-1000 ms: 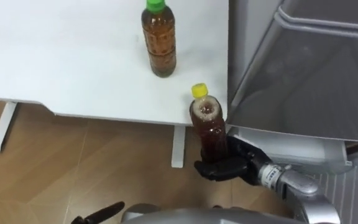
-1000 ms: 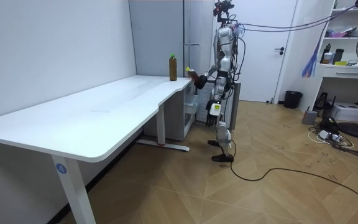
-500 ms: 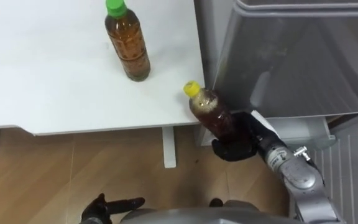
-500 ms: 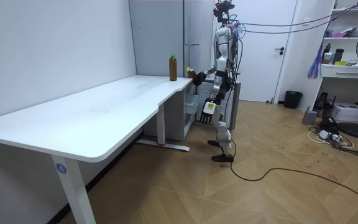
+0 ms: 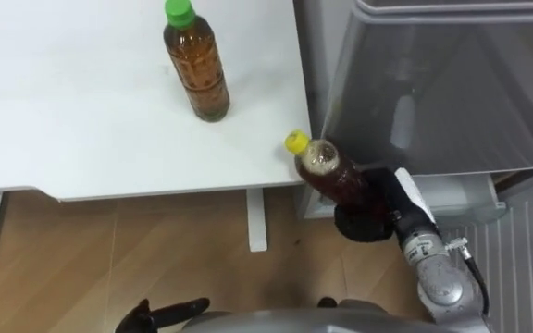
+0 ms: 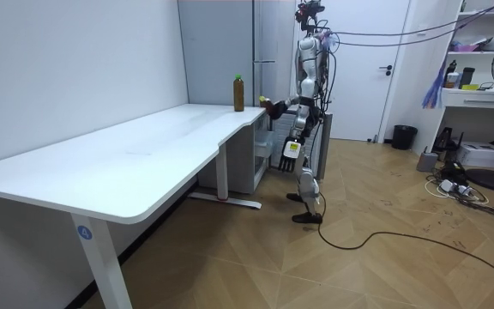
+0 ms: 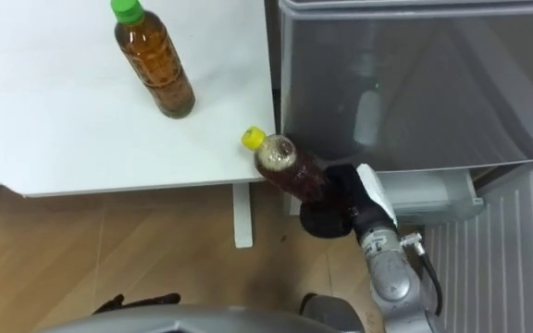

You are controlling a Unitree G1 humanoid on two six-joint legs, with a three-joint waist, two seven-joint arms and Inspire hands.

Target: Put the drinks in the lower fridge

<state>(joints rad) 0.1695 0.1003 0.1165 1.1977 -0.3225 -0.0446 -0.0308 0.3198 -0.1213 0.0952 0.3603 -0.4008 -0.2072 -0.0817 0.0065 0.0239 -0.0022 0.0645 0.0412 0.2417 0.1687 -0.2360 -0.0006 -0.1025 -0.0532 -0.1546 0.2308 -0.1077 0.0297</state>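
**Holding a tilted drink between bench and fridge**

Brown liquid fills most of the yellow-capped bottle [image 5: 329,174], with a band of froth just under its neck. The bottle is tilted, its cap leaning toward the robot's left and the bench corner, its base buried in the right hand [image 5: 370,211]. That hand's dark fingers are curled round the lower part of the bottle and carry it in the air, off the bench, just beside the fridge's grey front.

A second drink, the green-capped bottle [image 5: 197,63], stands upright on the white bench [image 5: 63,120], near its fridge-side edge and apart from the held one. It too is filled with brown liquid nearly to the shoulder.

The fridge [image 5: 442,83] stands just beside the end of the bench; a pale ledge and a ribbed white panel show below its grey front. Whether the lower compartment is open I cannot tell.

The left hand [image 5: 165,314] hangs low over the wooden floor [image 5: 109,250], fingers loosely stretched and holding nothing.

In the room view the robot stands upright at the far end of the bench, by the fridge.
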